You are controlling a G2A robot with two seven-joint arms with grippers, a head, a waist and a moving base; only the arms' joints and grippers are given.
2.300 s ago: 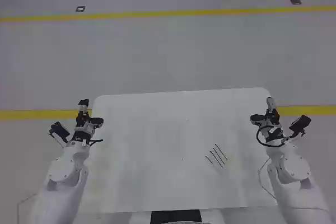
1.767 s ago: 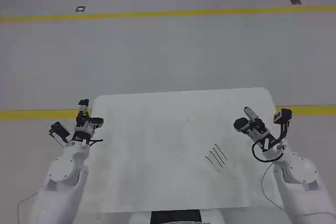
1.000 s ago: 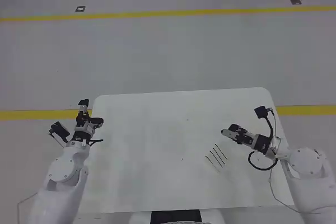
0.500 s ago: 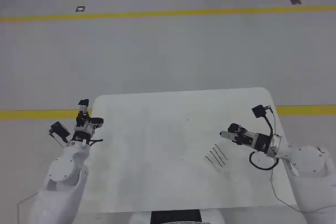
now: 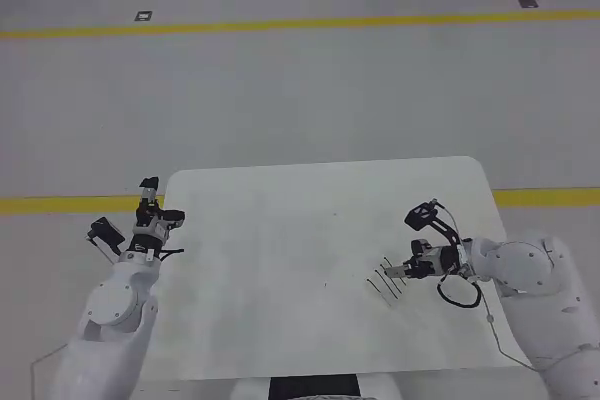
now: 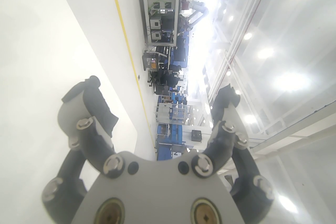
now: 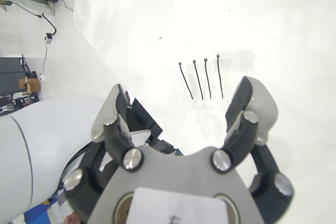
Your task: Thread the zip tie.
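Several thin black zip ties (image 5: pixel 386 279) lie side by side on the white table (image 5: pixel 280 260), towards its right front. In the right wrist view the zip ties (image 7: pixel 202 78) lie parallel just beyond the fingertips, heads pointing away. My right gripper (image 5: pixel 392 270) hovers at the ends of the ties, open, with nothing between its fingers (image 7: pixel 240 97). My left gripper (image 5: pixel 148 190) stands off the table's left edge, pointing up and away. It is open and empty (image 6: pixel 160 93).
The table's left edge (image 6: pixel 78 25) runs close beside the left gripper. A yellow floor line (image 5: pixel 40 205) passes behind the table. Bare tabletop spreads left of the ties and towards the back.
My right arm has swung in from the table's right edge and lowered its gripper partway towards the zip ties. The left arm has not moved.
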